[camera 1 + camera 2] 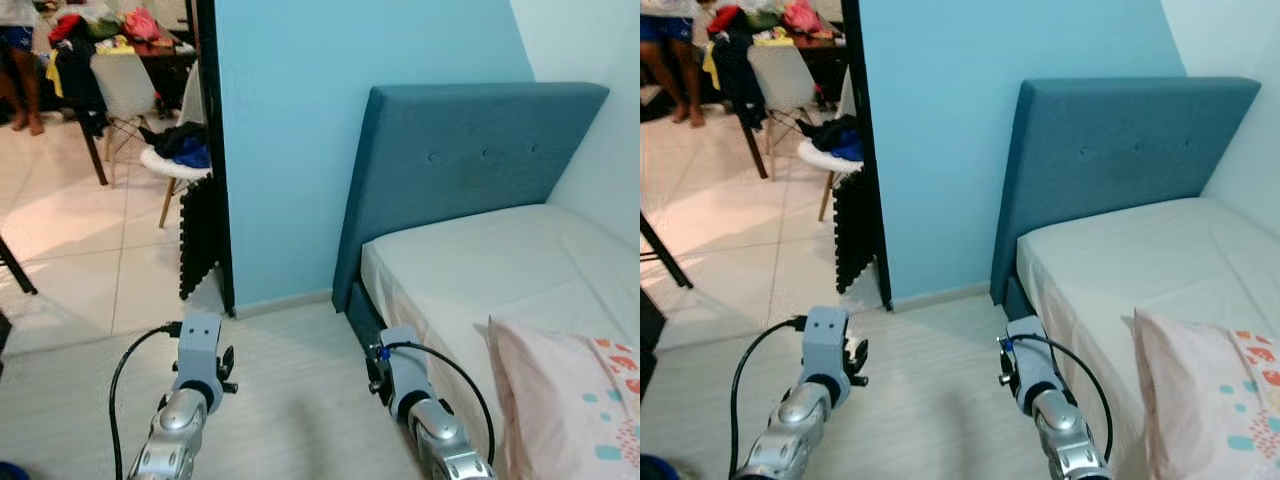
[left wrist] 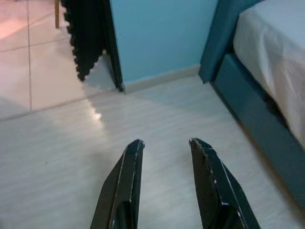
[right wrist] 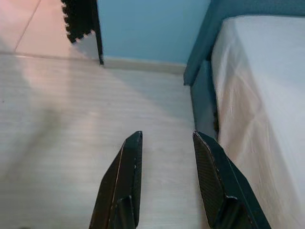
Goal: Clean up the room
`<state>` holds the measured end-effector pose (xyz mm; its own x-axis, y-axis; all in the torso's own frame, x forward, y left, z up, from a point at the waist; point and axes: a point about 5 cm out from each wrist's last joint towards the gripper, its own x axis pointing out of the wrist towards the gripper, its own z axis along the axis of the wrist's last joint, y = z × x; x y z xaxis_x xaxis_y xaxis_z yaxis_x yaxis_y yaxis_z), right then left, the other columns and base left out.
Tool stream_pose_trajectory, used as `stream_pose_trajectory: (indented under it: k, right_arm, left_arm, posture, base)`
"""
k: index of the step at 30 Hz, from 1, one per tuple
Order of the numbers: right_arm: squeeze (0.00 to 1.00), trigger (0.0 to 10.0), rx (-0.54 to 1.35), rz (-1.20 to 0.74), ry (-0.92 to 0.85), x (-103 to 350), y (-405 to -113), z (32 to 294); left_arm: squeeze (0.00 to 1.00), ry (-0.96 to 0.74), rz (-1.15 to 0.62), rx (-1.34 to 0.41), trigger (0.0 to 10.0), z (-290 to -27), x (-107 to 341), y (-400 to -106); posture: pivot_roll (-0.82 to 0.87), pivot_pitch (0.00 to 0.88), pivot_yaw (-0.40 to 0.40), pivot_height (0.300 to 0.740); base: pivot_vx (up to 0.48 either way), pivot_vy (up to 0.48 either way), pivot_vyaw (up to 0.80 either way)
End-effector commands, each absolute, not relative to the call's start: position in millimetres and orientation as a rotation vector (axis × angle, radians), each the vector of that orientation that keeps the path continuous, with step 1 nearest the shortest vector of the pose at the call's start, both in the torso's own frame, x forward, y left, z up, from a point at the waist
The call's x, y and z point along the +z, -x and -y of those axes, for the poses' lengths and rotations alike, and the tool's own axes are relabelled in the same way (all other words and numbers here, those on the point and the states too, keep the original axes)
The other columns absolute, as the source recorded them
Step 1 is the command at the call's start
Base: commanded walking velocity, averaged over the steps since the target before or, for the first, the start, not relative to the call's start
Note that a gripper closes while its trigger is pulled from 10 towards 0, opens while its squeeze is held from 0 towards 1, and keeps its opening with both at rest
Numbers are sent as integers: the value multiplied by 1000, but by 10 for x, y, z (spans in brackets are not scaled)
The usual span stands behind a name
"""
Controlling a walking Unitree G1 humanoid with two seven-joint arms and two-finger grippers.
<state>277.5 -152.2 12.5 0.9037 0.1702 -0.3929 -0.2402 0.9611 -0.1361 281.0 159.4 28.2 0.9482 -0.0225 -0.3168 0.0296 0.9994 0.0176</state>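
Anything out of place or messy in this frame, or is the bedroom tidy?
The mess lies beyond the doorway: clothes are heaped on the table and dark and blue garments are piled on the white chair. A pink pillow lies on the bed. Both grippers, left and right, are open and hold nothing.

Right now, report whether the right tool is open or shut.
Open. The right tool holds nothing; its two black fingers stand apart, bare floor showing between them.

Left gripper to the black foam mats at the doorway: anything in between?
Bare pale floor between the open left gripper and foam mats, in the left wrist view.
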Motion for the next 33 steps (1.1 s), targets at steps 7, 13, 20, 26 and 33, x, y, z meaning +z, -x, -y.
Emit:
stream_pose_trajectory:
  k: [7,13,20,26,33]
  right_arm:
    - [0,10000,203,-387,180,136,-2790,1547]
    - [0,10000,203,-385,182,141,-2791,1549]
    - [0,10000,207,-384,182,146,-2799,1537]
    - [0,10000,210,-378,184,162,-2817,1528]
    - [0,10000,202,-371,181,165,-2819,1535]
  left_arm:
    - [0,-26,-326,-50,10000,-1549,268,-2819]
    - [0,-17,-336,-45,10000,-1546,253,-2818]
    - [0,24,-340,-18,10000,-1576,267,-2844]
    - [0,13,-329,-9,10000,-1607,278,-2860]
    - [0,-33,-327,-7,10000,-1595,277,-2867]
  posture:
    - [-2,0,-91,738]
    - [-5,0,-93,738]
    - [-5,0,-99,738]
    - [-7,0,-94,738]
    - [-6,0,-81,738]
  base:
    - [0,-372,0]
    - [0,-370,0]
    - [0,100,0]
    - [0,477,0]
    - [0,66,0]
